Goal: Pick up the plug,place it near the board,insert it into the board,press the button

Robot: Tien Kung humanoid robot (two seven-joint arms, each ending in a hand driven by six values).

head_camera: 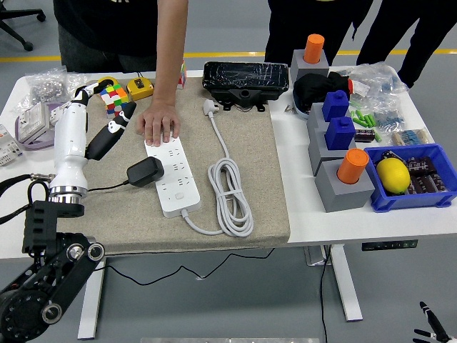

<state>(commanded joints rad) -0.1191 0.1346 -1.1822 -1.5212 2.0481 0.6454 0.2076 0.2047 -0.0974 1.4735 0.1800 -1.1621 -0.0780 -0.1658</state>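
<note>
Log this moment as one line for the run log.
left hand: open, raised, off plug | black plug: on mat beside power strip, not inserted | person's hand: holding strip's far end

Left hand (pixel 91 118) raised at the left side, white forearm upright, black fingers (pixel 114 130) loosely spread, holding nothing. Right arm out of sight except for the black fingertips at the bottom right. Person's hand (pixel 158 123) pressed flat, palm down.
</note>
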